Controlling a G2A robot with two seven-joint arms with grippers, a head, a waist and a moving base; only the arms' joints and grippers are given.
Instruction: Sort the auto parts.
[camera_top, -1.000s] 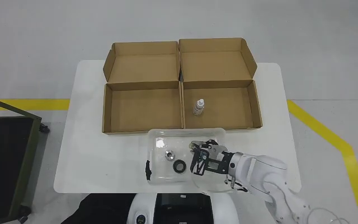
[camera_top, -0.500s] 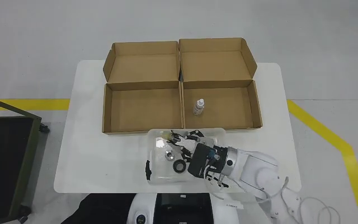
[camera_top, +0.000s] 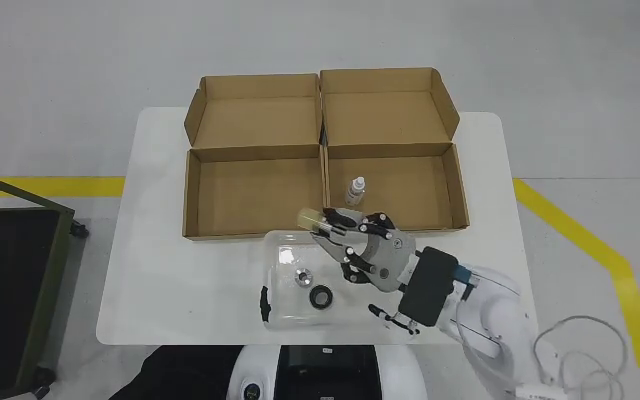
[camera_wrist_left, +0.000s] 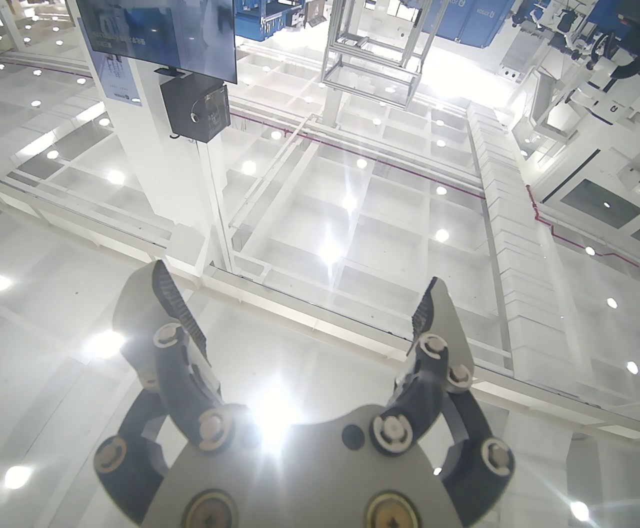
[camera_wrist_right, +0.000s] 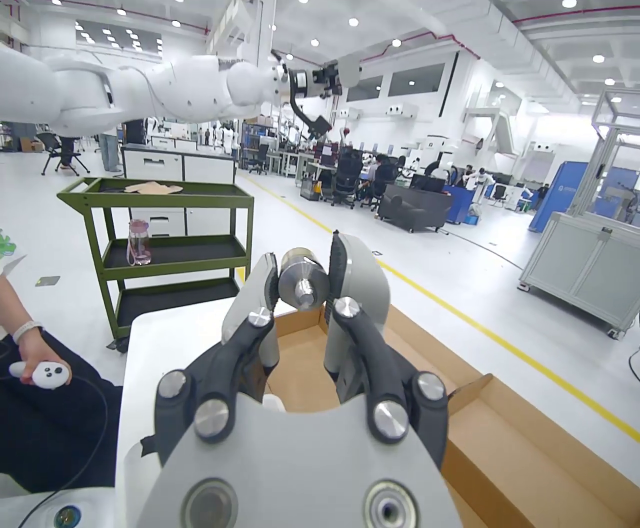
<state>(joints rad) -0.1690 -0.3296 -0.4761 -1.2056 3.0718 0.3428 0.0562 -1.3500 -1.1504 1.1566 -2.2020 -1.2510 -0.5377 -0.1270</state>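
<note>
We see the right gripper (camera_wrist_right: 301, 282) clamped on a metal cylinder (camera_wrist_right: 300, 295), raised where the clear bin (camera_top: 280, 237) meets the two cardboard boxes (camera_top: 255, 195). The left gripper (camera_wrist_left: 295, 295) stands wide open and empty.

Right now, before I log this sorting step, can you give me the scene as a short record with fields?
right end effector: shut on metal cylinder, lifted; in the top view it sits over the near corner of the left box
left end effector: open, holding nothing, pointed at the ceiling
clear bin: holds a metal fitting and a black ring
right box: white bottle standing inside
</note>
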